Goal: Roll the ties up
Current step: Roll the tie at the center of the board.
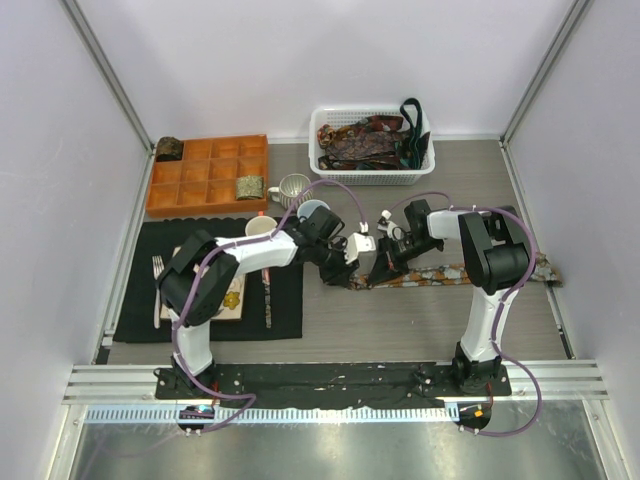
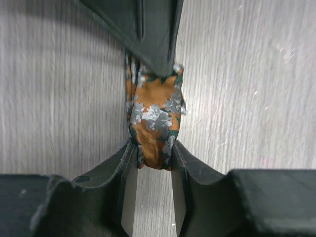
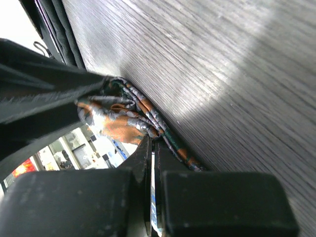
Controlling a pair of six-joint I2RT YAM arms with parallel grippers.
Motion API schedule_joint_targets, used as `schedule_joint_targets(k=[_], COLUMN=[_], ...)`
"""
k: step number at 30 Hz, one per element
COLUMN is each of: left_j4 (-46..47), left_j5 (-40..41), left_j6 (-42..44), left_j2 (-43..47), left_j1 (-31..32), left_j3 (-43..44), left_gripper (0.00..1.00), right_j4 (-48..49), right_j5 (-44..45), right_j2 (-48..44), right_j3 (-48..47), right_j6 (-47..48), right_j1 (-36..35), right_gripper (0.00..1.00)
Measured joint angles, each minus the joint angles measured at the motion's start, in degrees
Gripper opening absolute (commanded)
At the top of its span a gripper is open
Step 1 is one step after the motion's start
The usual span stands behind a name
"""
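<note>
An orange tie with grey and green flowers lies along the table [image 1: 450, 273], its left end wound into a small coil [image 2: 153, 116]. My left gripper [image 2: 153, 145] is closing on that coil, one finger pressed against each side. From the opposite side my right gripper [image 3: 155, 140] is shut on the tie at the coil, jaws nearly touching. In the top view the two grippers meet at mid-table, left [image 1: 350, 268] and right [image 1: 378, 270]. The left fingers [image 3: 44, 89] show dark in the right wrist view.
A white basket [image 1: 330, 170] at the back holds several loose ties [image 1: 365, 140]. An orange divided tray [image 1: 205, 175] at the back left has one coil [image 1: 249, 186] inside and another [image 1: 168, 148] at its corner. A black mat [image 1: 285, 300] carries a plate [image 1: 232, 300] and fork [image 1: 157, 285]. Mugs [image 1: 292, 187] stand nearby.
</note>
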State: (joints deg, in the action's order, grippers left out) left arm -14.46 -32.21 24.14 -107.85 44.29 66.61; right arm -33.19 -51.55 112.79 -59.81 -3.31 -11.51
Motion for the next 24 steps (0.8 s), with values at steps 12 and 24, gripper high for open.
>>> schedule_joint_targets(k=[12, 24], left_j4=[1.18, 1.20], left_j5=[-0.61, 1.64], left_j6=[-5.25, -5.33], left_j2=[-3.21, -7.17], left_j1=[4.15, 4.44], left_j3=[8.55, 9.01], left_gripper=[0.43, 0.35], right_j4=[0.17, 0.96], right_j5=[0.02, -0.46], right_j2=[0.11, 0.11], right_j3=[0.02, 0.50], right_j6=[-1.40, -2.34], right_j1=[0.00, 0.02], right_gripper=[0.01, 0.01])
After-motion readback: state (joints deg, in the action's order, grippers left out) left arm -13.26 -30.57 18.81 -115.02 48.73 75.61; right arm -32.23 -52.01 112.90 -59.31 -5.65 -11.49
